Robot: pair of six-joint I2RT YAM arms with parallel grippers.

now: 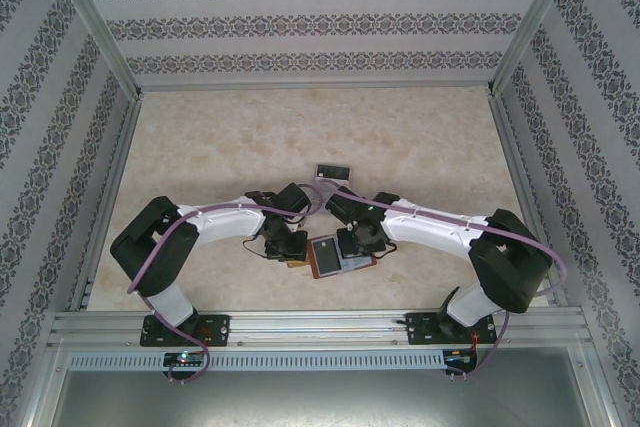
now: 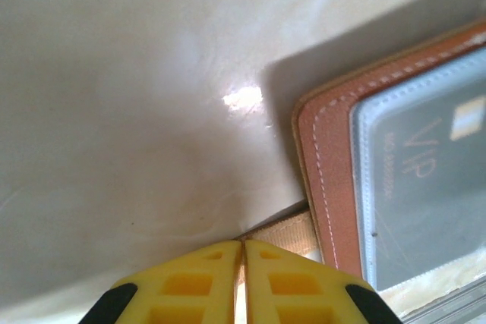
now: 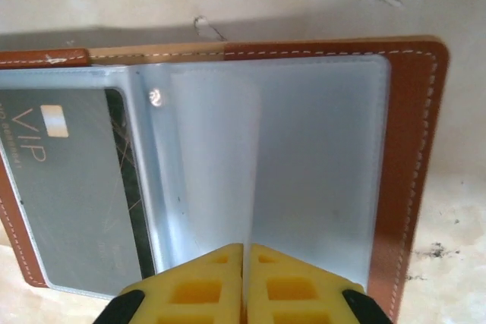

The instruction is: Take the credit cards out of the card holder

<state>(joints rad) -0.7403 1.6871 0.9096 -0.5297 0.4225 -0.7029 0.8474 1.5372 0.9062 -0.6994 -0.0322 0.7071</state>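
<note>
While the card holder (image 1: 337, 255) lies open, left claw (image 2: 243, 244) pressed together at its tab (image 2: 285, 231); right claw (image 3: 244, 248) pinching its clear sleeve (image 3: 319, 157).

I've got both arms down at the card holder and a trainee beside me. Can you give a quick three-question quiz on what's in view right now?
1. True or false: the left gripper stands wide open, well clear of the card holder.
2. What is the right gripper shut on? A the stitched brown edge; B a clear sleeve leaf of the holder; C nothing at all.
3. Fill in: the card seen through a sleeve is printed with the word ___.

Key: 1 false, it is shut on the holder's tan side tab. 2 B, the leaf runs up from between its fingers. 3 VIP.
</note>
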